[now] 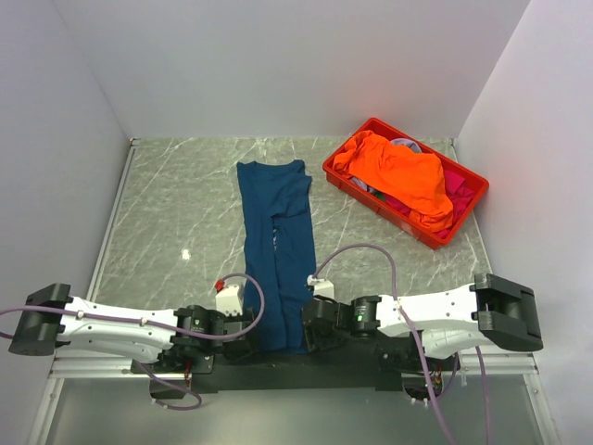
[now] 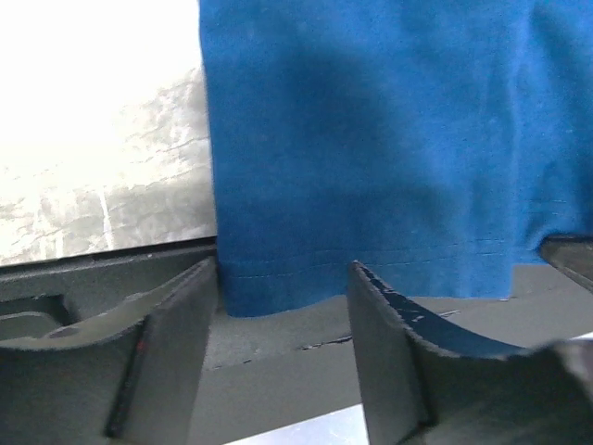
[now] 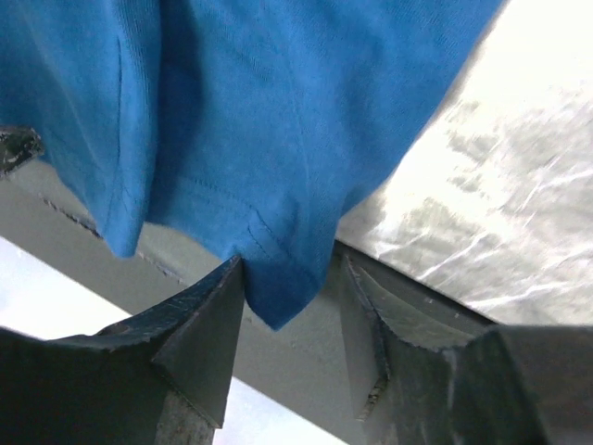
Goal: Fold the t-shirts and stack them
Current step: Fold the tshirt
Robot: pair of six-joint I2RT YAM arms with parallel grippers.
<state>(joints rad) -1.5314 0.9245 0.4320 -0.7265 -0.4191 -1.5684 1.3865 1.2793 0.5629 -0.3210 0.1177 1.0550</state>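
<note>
A dark blue t-shirt (image 1: 275,232) lies on the table as a long narrow strip, collar at the far end. Its near hem hangs over the dark ledge between the arm bases. My left gripper (image 1: 250,341) is open at the hem's left corner; in the left wrist view the hem (image 2: 371,139) sits between the spread fingers (image 2: 176,343) of the gripper (image 2: 283,271). My right gripper (image 1: 310,334) is open at the right corner; the corner (image 3: 278,278) pokes between that gripper's (image 3: 292,269) jaws. An orange t-shirt (image 1: 403,176) and magenta-pink cloth (image 1: 457,190) lie in a crate.
The red plastic crate (image 1: 445,159) stands at the back right of the marbled table (image 1: 176,213). White walls close the table on three sides. A dark base ledge (image 1: 278,371) runs along the near edge under both grippers.
</note>
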